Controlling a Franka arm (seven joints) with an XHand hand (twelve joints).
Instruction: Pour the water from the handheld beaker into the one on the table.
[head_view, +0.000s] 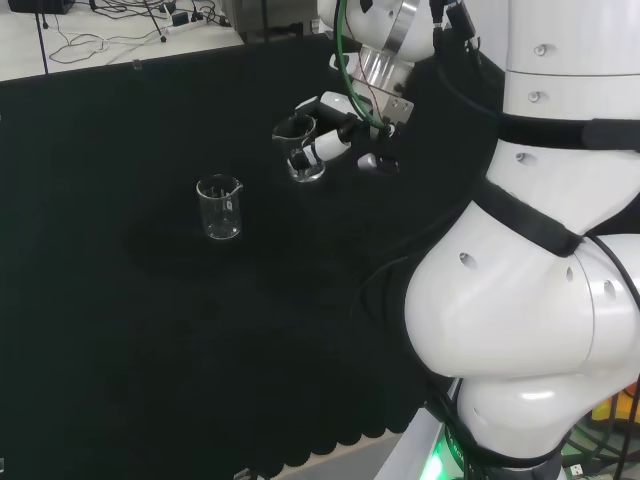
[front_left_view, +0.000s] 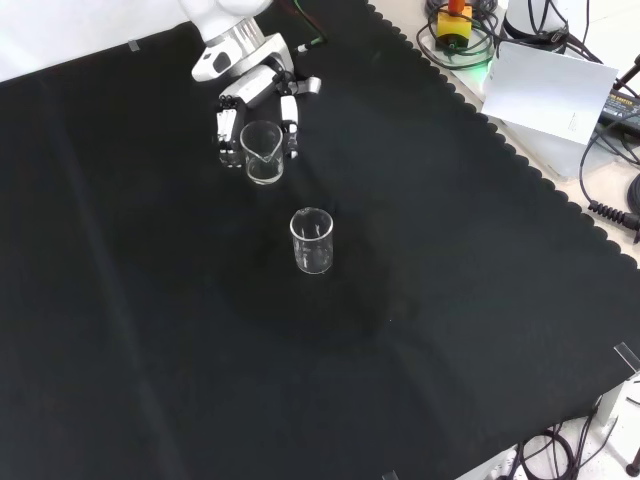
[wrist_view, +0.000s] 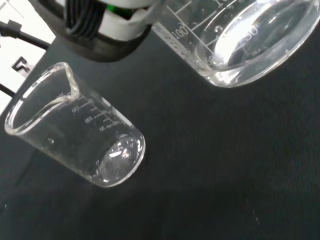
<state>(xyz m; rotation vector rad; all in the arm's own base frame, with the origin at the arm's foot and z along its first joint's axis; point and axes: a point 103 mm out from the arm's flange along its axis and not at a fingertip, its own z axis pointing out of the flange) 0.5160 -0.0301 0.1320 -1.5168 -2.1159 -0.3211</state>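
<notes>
Upright, hand (front_left_view: 255, 100) around beaker (front_left_view: 262, 152).

A big black cloth (front_left_view: 420, 330) with a wavy edge covers the bench. Past it the floor (head_view: 90, 40) is pale, with dark cables (head_view: 120, 15) lying on it. A white sheet (front_left_view: 550, 95) sits beside the cloth.

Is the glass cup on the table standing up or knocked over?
Standing up. The beaker on the cloth rests on its base with its open rim facing up, apart from the hand.
</notes>
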